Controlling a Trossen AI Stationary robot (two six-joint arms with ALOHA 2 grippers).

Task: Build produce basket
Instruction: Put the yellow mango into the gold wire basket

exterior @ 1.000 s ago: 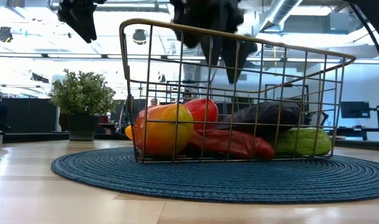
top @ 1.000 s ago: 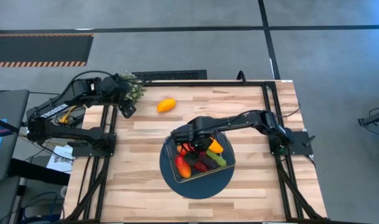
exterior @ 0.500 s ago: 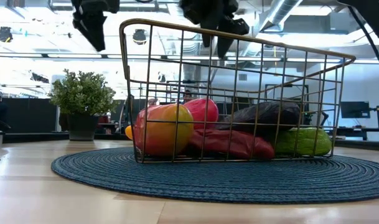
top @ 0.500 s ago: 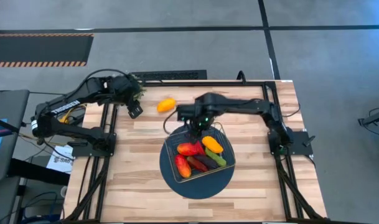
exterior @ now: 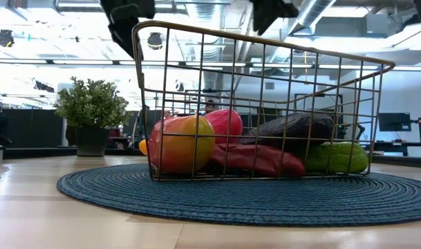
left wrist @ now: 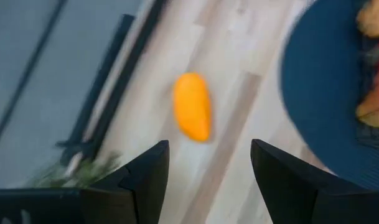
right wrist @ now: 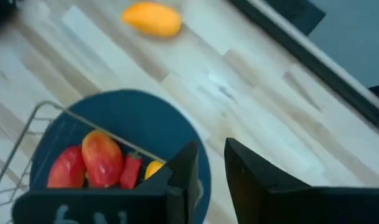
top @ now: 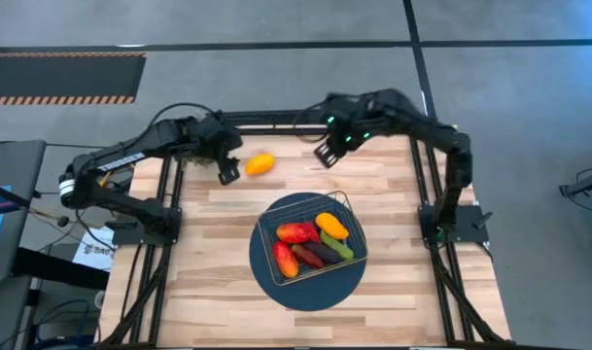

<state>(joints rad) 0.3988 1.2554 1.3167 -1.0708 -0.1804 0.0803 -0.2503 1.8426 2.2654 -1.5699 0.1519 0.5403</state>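
Note:
An orange pepper [top: 261, 163] lies on its side on the bare wood near the table's far edge, also seen in the left wrist view [left wrist: 192, 115]. My left gripper [top: 227, 175] hangs open just left of it, above the table, its fingers [left wrist: 149, 171] standing apart with the pepper ahead of them. The wire basket [top: 263, 231] stands on a round dark-blue mat [top: 305, 292] and holds red, orange-yellow, dark purple and green produce [exterior: 258, 149]. My right gripper [top: 327, 156] is high over the far part of the table, empty, with a narrow gap between its fingers [right wrist: 184, 167].
A small potted plant [exterior: 91, 111] stands at the far left corner, behind my left arm. Bare wood lies between the orange pepper and the mat, and along the near edge. The black table frame [top: 276, 119] runs along the far edge.
My right gripper has risen out of the basket and swung up toward the far edge, leaving the produce lying in the basket. My left gripper has moved right and down from the plant toward the orange pepper, rolling a little. The pepper has kept its place.

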